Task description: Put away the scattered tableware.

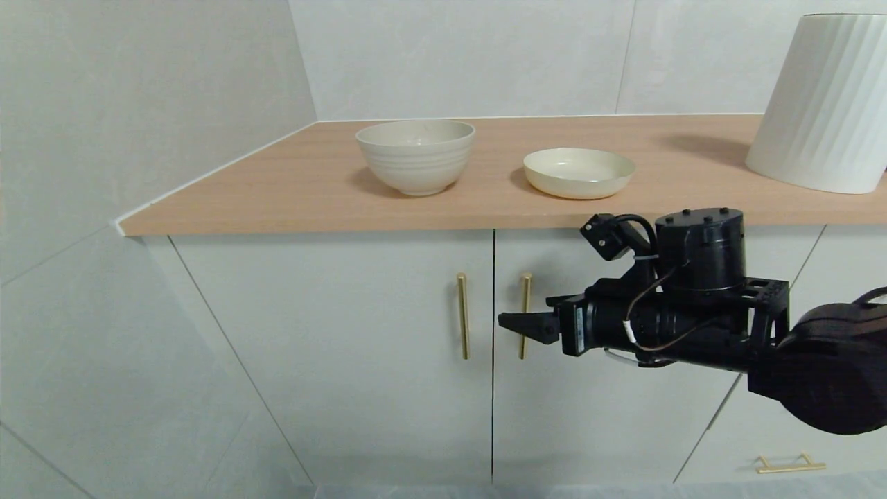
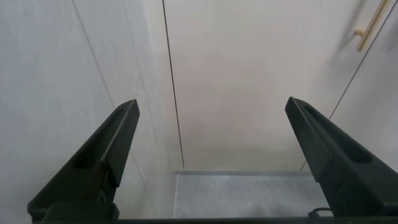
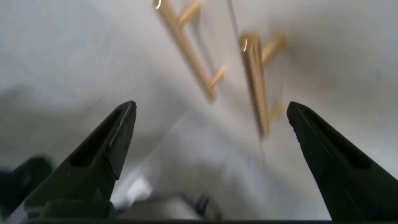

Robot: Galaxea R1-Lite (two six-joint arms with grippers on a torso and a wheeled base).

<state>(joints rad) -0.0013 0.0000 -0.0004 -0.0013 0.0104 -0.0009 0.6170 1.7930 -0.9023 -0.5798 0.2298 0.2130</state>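
my right gripper (image 1: 520,324), jaws apart and holding nothing, hangs at the right door handle (image 1: 527,287). left gripper (image 2: 211,109) is likewise apart. cabinet doors (image 1: 346,346) shut. bowl (image 1: 416,156) and shallow dish (image 1: 578,172) sit on the countertop (image 1: 277,194). i judge nothing stowed yet.

Fingers (image 3: 99,155) spread wide — two gold handles (image 3: 255,81) (on cabinet doors (image 3: 342,56)) between them.
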